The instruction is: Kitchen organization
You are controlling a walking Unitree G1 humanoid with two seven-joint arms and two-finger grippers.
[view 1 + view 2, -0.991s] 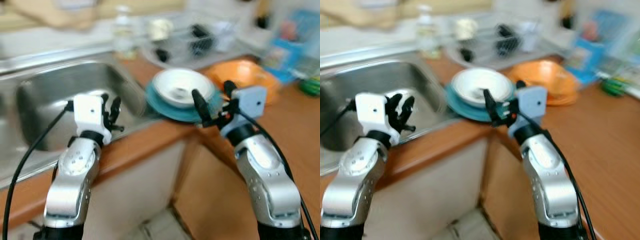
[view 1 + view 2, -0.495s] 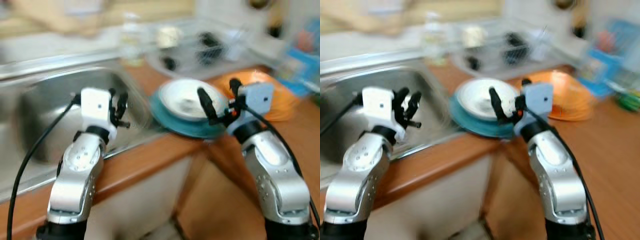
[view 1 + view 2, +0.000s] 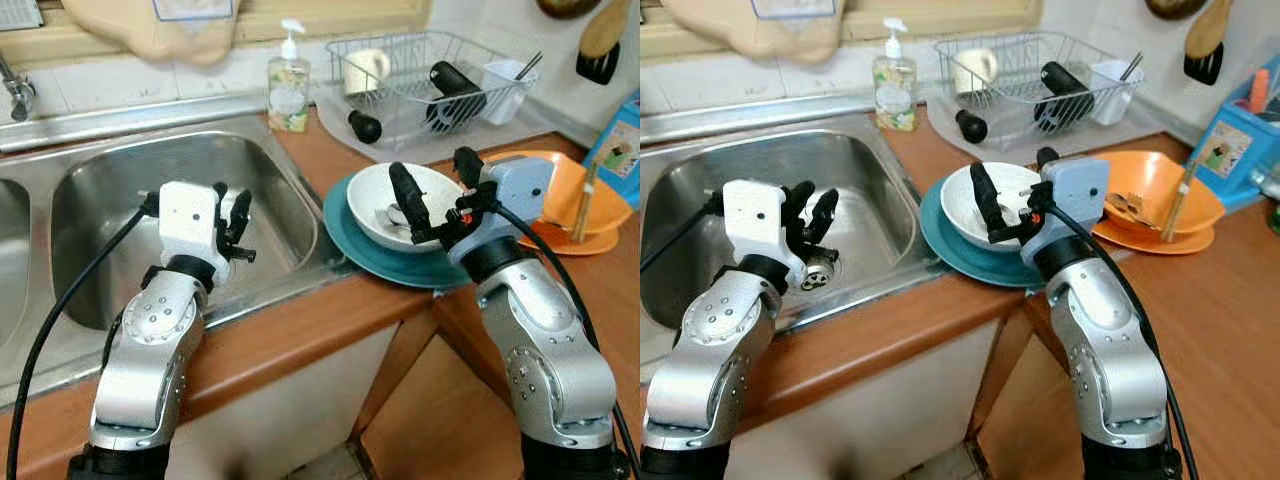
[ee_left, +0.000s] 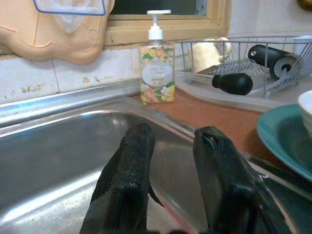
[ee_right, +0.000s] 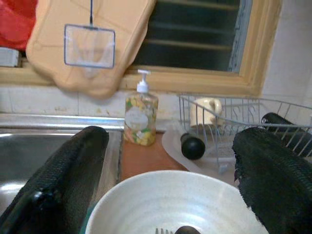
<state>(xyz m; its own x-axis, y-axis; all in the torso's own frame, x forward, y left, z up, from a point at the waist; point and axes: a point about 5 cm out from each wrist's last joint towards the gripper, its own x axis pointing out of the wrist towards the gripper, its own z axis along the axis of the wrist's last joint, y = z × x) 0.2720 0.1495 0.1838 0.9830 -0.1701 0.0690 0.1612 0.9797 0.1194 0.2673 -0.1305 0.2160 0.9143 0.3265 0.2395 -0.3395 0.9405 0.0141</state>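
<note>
A white bowl [image 3: 372, 196] with cutlery [image 5: 165, 230] inside rests on a teal plate [image 3: 380, 264] on the wooden counter, right of the sink. My right gripper [image 3: 435, 185] hovers open just above the bowl's near side, one finger over the bowl and the other past its right rim, nothing between them. In the right wrist view the bowl [image 5: 175, 204] lies below the spread fingers [image 5: 73, 165]. My left gripper [image 3: 230, 205] hangs over the steel sink [image 3: 120, 180], slightly open and empty; its fingers [image 4: 129, 170] point at the sink's back wall.
An orange bowl [image 3: 1150, 185] on an orange plate holds chopsticks [image 3: 1173, 200], right of the teal plate. Behind stand a wire dish rack [image 3: 420, 70] with a mug and dark items, and a soap bottle [image 3: 288, 90]. A blue box [image 3: 1230, 140] sits far right.
The blurred view has steadied and shifted. My right gripper now sits closer over the white bowl than before. The left gripper has moved a little, still over the sink.
</note>
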